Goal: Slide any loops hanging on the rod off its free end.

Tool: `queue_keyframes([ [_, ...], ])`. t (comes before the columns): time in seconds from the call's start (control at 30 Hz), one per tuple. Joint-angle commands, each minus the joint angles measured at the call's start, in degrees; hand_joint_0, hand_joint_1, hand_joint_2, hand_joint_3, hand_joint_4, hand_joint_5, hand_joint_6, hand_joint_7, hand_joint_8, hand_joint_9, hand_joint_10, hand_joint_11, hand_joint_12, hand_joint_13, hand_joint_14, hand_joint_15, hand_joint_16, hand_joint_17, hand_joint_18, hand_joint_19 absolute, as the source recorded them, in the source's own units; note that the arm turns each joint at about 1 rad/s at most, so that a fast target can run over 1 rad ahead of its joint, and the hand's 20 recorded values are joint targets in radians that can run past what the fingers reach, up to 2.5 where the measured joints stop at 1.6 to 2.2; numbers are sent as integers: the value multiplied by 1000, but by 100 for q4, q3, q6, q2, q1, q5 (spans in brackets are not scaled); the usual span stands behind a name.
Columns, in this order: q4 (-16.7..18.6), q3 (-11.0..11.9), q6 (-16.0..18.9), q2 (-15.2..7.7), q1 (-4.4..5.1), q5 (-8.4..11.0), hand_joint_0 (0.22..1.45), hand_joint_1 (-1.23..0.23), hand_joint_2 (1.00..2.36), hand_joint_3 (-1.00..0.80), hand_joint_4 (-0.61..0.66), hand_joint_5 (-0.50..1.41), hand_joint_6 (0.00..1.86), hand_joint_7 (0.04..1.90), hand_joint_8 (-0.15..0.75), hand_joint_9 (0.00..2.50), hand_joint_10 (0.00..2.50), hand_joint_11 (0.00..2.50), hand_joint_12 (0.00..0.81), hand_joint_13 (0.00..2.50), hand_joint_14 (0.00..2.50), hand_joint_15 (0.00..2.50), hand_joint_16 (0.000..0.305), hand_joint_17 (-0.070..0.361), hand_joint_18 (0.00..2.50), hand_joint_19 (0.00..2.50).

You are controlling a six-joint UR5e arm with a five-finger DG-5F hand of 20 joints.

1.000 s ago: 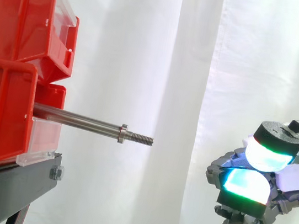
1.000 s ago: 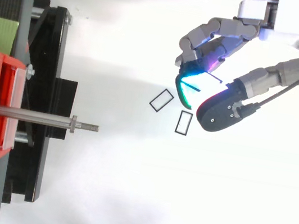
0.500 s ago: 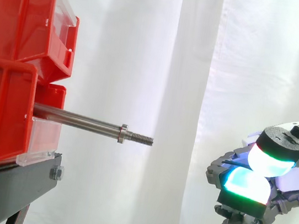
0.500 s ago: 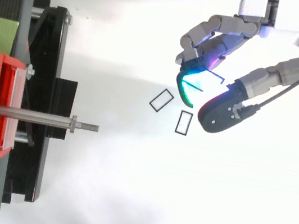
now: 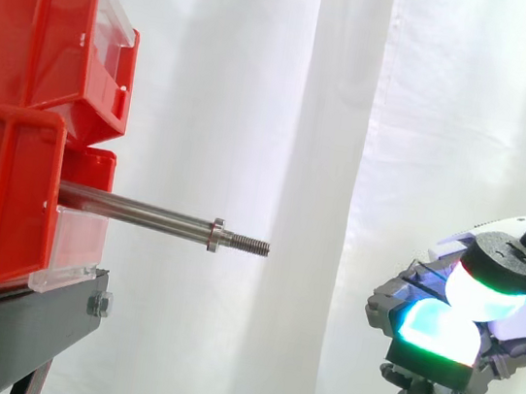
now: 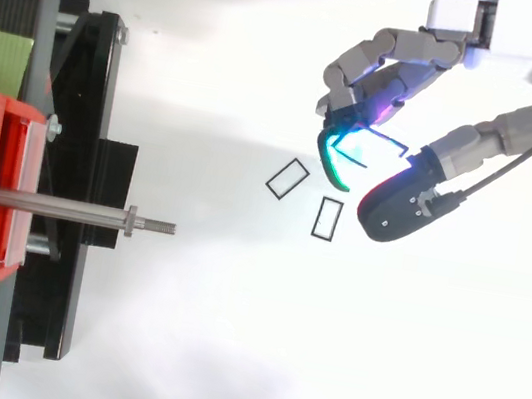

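We judge the sliding step to be done. The rod (image 5: 143,213) sticks out level from the red bins (image 5: 21,104) on the black stand (image 5: 20,320). It is bare from the bins to its threaded tip (image 5: 248,245), with nothing hanging on it. It lies well apart from the hand (image 5: 435,329), across open space and a little higher than the hand in the side view.

From above, two small dark rectangular loops lie flat on the white ground (image 6: 224,335). The first loop (image 6: 288,178) is near the hand, on its rod-ward side. The second loop (image 6: 327,218) is just beside the hand's dark-backed tip. Both are clear of the rod and apart from each other.

A third thin wire outline (image 6: 385,137) shows right at the hand, against its glowing pads. The hand grips this piece; it does not lie loose there. For that reason we can say that the hand is grasping.

As the piece is in its grip, we think the next move is to let it drop beside the other two. The hand can then draw back, away from the rod's tip. We see no need to return to the rod.
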Motion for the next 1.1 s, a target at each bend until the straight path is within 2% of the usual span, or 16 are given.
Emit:
queue_keyframes([
  [0.0,-71,0,-11,30,-2,3,639,-748,1008,-402,1,-217,791,1288,233,695,8,232,278,507,1,0,44,98,440,111],
  [0.2,-133,0,-11,74,-2,3,633,-746,1010,-385,-8,-216,789,1294,235,700,8,226,279,506,0,0,43,97,435,110],
  [0.53,-142,0,24,74,7,231,634,-745,1010,-372,-14,-214,786,1317,235,705,7,220,276,503,1,0,43,96,429,106],
  [0.9,-107,0,-11,65,25,214,635,-748,1011,-364,-14,-212,787,1315,234,709,8,222,275,500,0,0,43,96,425,104],
  [1.07,43,0,-11,65,60,214,636,-749,1011,-361,-13,-211,787,1309,235,706,8,220,275,501,0,0,42,95,425,104],
])
